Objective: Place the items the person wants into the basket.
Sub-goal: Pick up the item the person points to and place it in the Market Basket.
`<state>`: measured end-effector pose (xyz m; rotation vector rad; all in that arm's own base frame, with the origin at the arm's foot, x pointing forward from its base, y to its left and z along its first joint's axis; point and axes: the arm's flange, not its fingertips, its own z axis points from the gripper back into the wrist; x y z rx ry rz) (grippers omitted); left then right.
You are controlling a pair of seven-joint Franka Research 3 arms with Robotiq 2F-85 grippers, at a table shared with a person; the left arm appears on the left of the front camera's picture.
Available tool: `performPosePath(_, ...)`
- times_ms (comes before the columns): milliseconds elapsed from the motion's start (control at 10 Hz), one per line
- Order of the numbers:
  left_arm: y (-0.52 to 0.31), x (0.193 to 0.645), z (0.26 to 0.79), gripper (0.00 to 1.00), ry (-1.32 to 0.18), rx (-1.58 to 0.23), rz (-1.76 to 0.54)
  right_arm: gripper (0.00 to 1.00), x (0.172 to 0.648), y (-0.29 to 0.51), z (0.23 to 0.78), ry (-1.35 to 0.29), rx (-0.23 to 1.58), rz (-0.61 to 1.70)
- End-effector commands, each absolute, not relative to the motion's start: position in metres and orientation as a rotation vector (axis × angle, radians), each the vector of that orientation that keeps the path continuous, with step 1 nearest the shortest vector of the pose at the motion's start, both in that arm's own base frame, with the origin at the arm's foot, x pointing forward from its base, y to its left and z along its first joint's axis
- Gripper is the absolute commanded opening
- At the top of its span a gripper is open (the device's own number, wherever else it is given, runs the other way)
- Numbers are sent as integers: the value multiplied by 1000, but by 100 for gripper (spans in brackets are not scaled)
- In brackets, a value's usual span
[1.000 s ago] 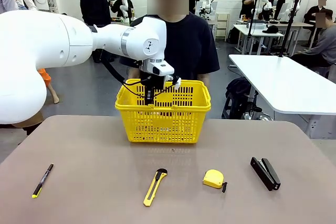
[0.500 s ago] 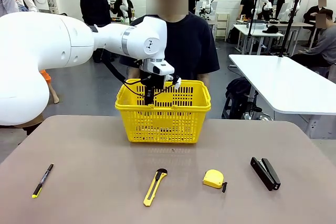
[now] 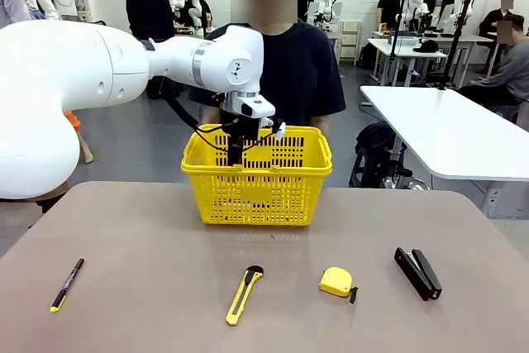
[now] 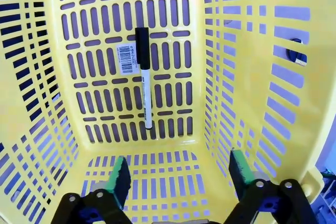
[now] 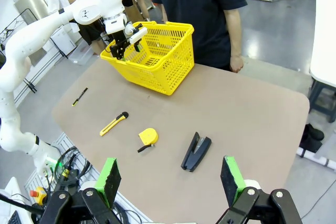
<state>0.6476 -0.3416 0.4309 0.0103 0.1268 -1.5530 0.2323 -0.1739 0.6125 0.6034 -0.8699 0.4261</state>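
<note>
The yellow basket point(image 3: 258, 192) stands at the table's far side, in front of the person point(image 3: 289, 64). My left gripper point(image 3: 235, 151) hangs inside it, open, with nothing between its green pads point(image 4: 118, 181). Below it the white marker with a black cap point(image 4: 143, 77) lies loose on the basket point(image 4: 31, 77) floor. The yellow tape measure point(image 3: 335, 282) and the black stapler point(image 3: 417, 273) lie on the near right of the table. My right gripper point(image 5: 169, 178) is open high up at the table's side, facing the stapler point(image 5: 196, 151) and tape measure point(image 5: 148, 137).
A yellow-and-black utility knife point(image 3: 243, 294) lies near the front middle and a thin black pen point(image 3: 66, 284) at the front left. A barcode sticker point(image 4: 126, 59) is on the basket floor. A white table point(image 3: 446, 134) stands to the right beyond mine.
The left arm has stayed over the basket with its gripper inside. Nothing on the table has moved.
</note>
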Motion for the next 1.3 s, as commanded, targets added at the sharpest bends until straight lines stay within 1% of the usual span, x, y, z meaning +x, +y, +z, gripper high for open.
performPosePath(0, -348, 658, 438, 100, 140, 20, -1564, 100, 234, -173, 611, -875, 614, 444)
performPosePath(200, -345, 656, 446, 100, 124, 10, -1559, 100, 234, -173, 611, -875, 614, 444)
performPosePath(300, -341, 652, 459, 100, 134, 6, -1535, 100, 234, -173, 611, -875, 614, 444)
performPosePath(400, -327, 641, 486, 100, 124, -34, -1538, 100, 234, -173, 611, -875, 614, 444)
performPosePath(500, -300, 616, 526, 100, 70, -64, -1539, 100, 234, -173, 611, -875, 614, 444)
performPosePath(600, -274, 589, 558, 100, 25, -17, -1511, 100, 234, -173, 611, -875, 614, 444)
performPosePath(800, -221, 534, 596, 100, 29, -23, -1445, 100, 234, -173, 611, -875, 614, 444)
performPosePath(900, -192, 506, 602, 100, 15, -18, -1405, 100, 234, -173, 611, -875, 614, 444)
performPosePath(1200, -123, 445, 595, 100, -20, -2, -1282, 100, 234, -173, 611, -875, 614, 444)
